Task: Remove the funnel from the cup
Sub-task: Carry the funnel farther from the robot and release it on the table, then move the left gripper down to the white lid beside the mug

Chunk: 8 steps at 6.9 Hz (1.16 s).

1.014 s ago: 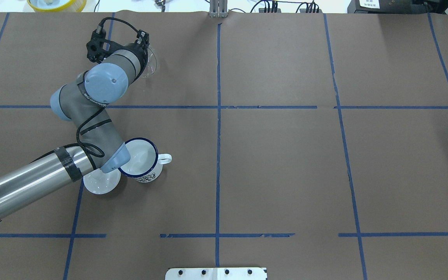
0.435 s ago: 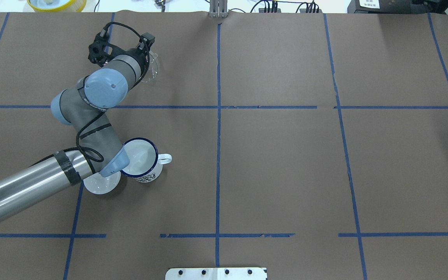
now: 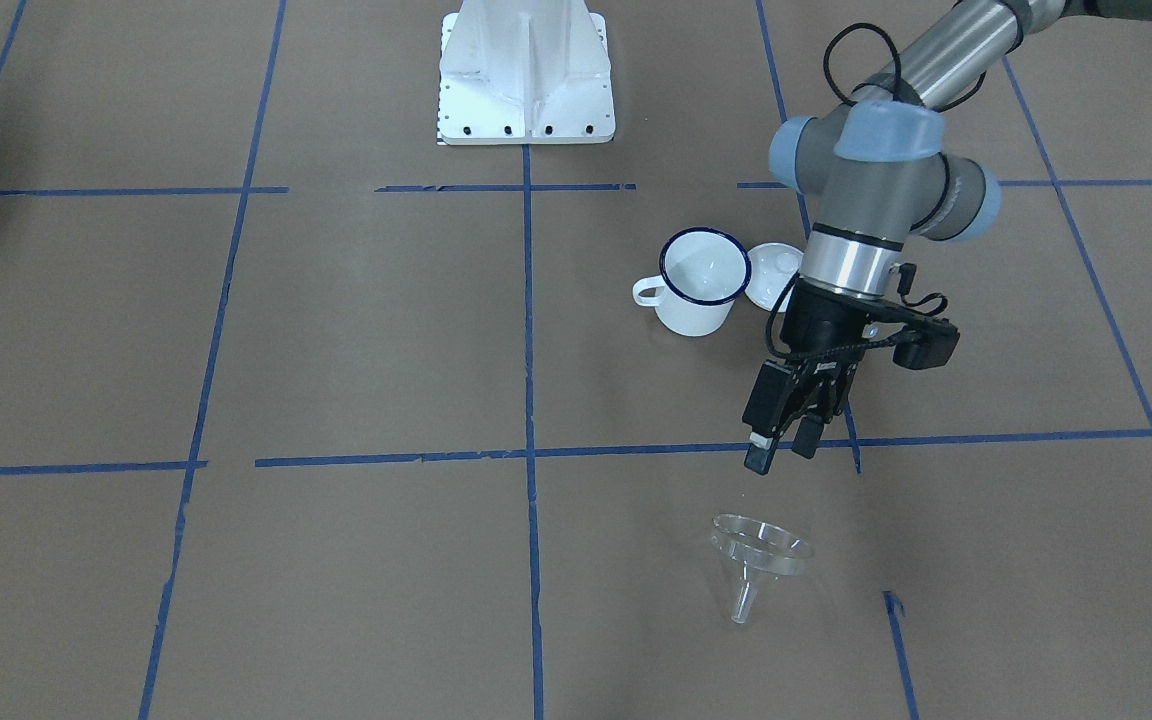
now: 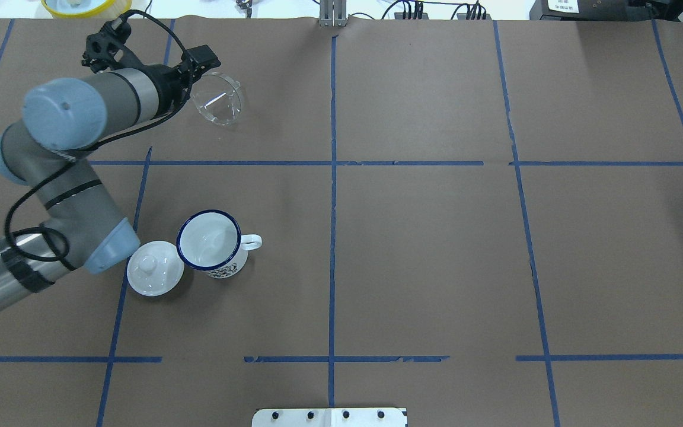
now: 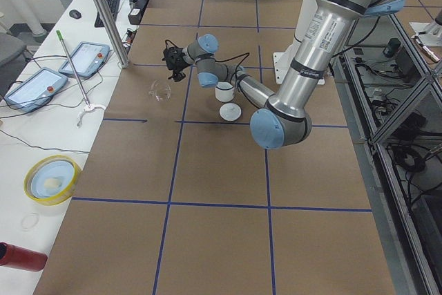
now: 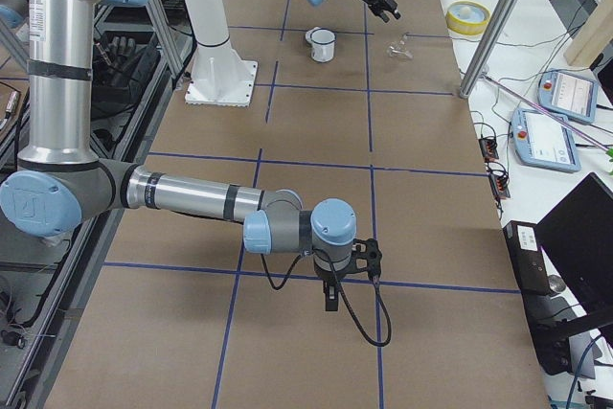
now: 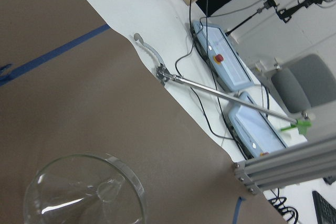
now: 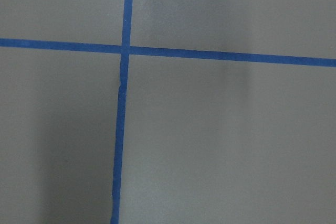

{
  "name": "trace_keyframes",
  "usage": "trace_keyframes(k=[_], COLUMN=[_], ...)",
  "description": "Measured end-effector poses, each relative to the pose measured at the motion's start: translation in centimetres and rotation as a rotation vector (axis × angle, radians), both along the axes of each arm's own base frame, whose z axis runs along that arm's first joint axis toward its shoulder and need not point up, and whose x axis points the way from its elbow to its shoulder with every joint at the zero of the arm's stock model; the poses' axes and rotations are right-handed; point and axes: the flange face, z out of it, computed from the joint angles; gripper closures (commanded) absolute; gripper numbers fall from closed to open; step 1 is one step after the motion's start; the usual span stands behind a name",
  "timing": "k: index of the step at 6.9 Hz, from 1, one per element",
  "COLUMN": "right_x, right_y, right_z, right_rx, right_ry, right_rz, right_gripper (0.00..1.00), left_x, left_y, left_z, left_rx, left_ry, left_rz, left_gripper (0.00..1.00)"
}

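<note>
A: Two claws on this rig. How does the left claw [image 3: 784, 448] stand?

B: Spread, with nothing between its fingers [image 3: 758, 458]. It points down at the worktop [image 3: 336, 330], near the clear funnel [image 3: 761, 548] but apart from it.

A: And the funnel itself?

B: It is out of the enamel mug [image 3: 698, 292] and lies on its side on the brown paper. Its wide rim is toward the claw and its spout points away. The left wrist camera shows it in the lower left corner, rim and spout both in sight.

A: Where is the enamel mug?

B: Upright, well apart from the funnel, across a blue tape line [image 3: 386, 458]. Its loop handle is turned away from the left arm. A round white knobbed lid [image 3: 774, 272] lies just beside it, on the side opposite the handle.

A: The right claw [image 6: 330, 302]?

B: Only the right-end camera shows it, well above the worktop and far from the rest. I cannot tell whether it is spread or clenched. Its wrist camera sees only paper and crossing tape.
</note>
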Motion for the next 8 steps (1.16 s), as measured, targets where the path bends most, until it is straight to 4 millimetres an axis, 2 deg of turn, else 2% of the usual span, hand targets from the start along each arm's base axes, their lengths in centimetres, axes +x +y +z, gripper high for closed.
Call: trace_keyframes(k=[2,4,5,6,8], right_x=[0.0,0.0,0.0,0.0,0.0], right_y=[0.0,0.0,0.0,0.0,0.0], right_z=[0.0,0.0,0.0,0.0,0.0], right_rx=[0.0,0.0,0.0,0.0,0.0], right_ry=[0.0,0.0,0.0,0.0,0.0], right_rz=[0.0,0.0,0.0,0.0,0.0], right_gripper=[0.0,0.0,0.0,0.0,0.0], left_x=[-6.1,-10.0,-10.2,-8.9,-4.6], left_y=[3.9,6.4,7.6,8.9,11.5], left_z=[-2.0,-3.4,-3.0,-2.0,0.1], left_rx=[0.052,0.117,0.136,0.145,0.171], left_ry=[-0.282,-0.527,-0.563,-0.575,-0.579], left_rz=[0.247,0.46,0.536,0.598,0.7], left_gripper=[0.0,0.0,0.0,0.01,0.0])
